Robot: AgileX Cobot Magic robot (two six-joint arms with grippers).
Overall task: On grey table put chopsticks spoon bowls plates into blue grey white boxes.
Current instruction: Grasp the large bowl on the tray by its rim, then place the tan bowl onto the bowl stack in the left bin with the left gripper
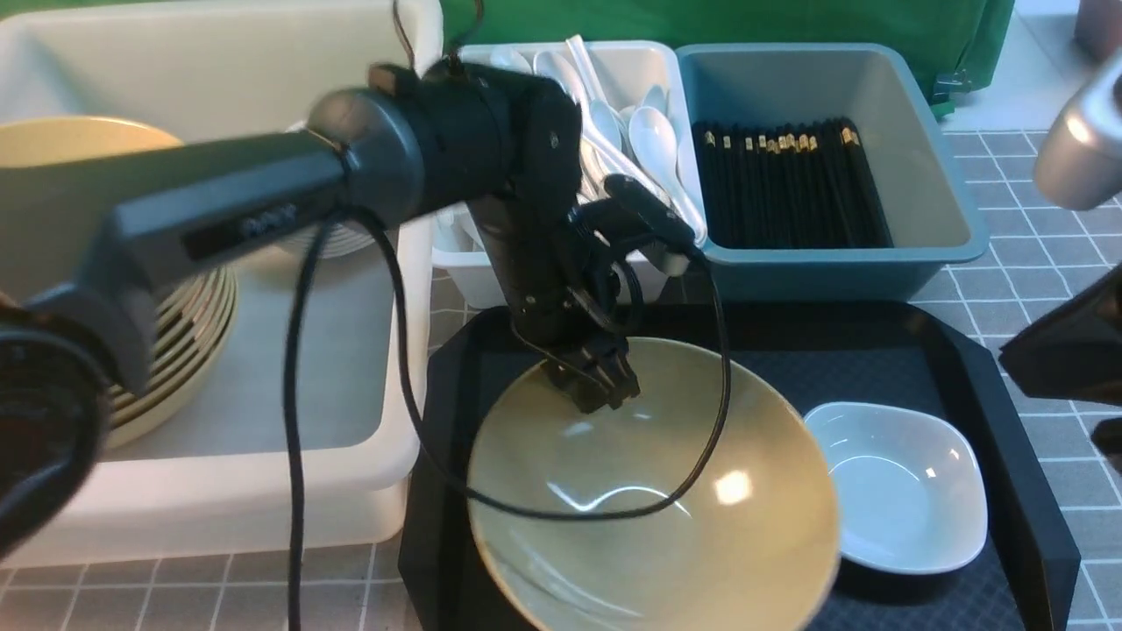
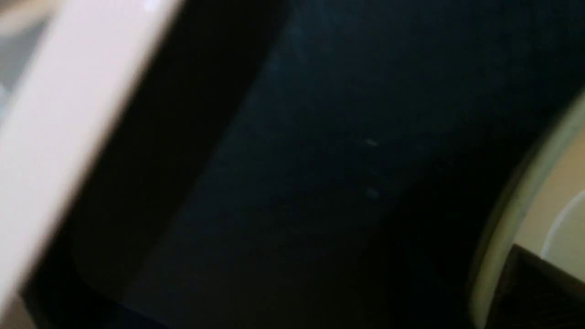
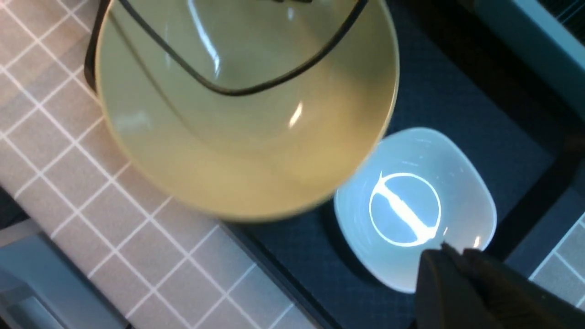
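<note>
A large yellow bowl hangs tilted over the black tray. My left gripper is shut on its far rim. In the left wrist view one dark finger lies over the bowl's inner side, next to the rim. A small white plate lies on the tray to the right of the bowl. In the right wrist view my right gripper hovers shut and empty over the plate, with the bowl beside it. Black chopsticks lie in the blue box. White spoons fill the small white box.
The big white box at the left holds a stack of yellow bowls. My left arm's cable loops across the held bowl. Part of my right arm shows at the right edge. Grey tiled table surrounds the tray.
</note>
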